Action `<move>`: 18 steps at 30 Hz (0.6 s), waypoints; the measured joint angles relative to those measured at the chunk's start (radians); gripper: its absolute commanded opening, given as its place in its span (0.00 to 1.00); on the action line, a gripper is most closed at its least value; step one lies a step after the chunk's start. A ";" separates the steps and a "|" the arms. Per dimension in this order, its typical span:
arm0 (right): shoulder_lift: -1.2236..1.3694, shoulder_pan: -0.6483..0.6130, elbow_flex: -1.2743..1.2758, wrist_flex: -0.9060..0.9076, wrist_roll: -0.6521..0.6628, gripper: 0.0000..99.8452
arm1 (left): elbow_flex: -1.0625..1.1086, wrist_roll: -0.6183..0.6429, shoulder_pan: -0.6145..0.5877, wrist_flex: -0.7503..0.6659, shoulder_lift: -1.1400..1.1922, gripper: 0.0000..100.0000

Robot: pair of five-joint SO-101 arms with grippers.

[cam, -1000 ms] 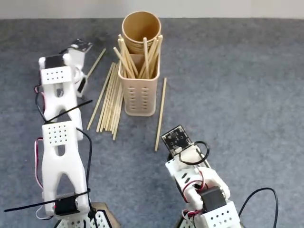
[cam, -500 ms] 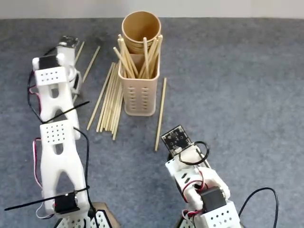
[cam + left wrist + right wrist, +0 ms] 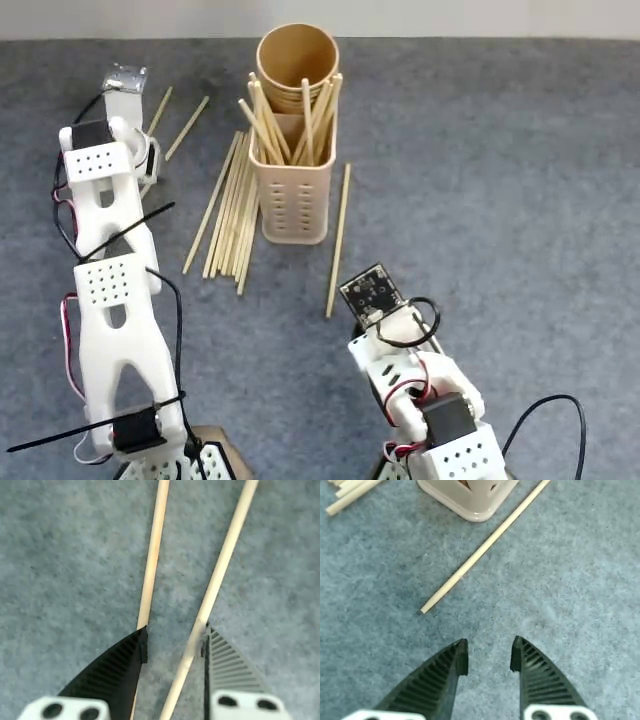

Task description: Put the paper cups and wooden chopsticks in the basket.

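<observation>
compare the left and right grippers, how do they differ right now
The left gripper has one chopstick between its open jaws, against one jaw; the right gripper's open jaws bracket bare carpet, a lone chopstick lying ahead untouched. The left arm is stretched far out, left of the basket; the right arm sits folded near its base. Both are open, gripping nothing.

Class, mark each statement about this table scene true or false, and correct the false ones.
1. The right gripper holds a chopstick. False: it is open and empty; the lone chopstick lies on the carpet ahead.
2. The basket holds a cluster of chopsticks. True.
3. A loose bundle lies on the carpet beside the basket. True.
4. The left gripper is shut. False: it is open over two chopsticks.
</observation>
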 measured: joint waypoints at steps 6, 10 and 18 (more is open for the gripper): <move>0.000 0.000 0.000 0.000 0.000 0.15 | -0.015 0.002 -0.031 -0.044 0.000 0.20; 0.000 0.000 0.000 0.000 0.000 0.15 | -0.032 0.002 -0.058 -0.057 0.002 0.20; 0.000 0.000 0.000 0.000 0.000 0.15 | -0.032 0.000 -0.074 -0.112 0.003 0.19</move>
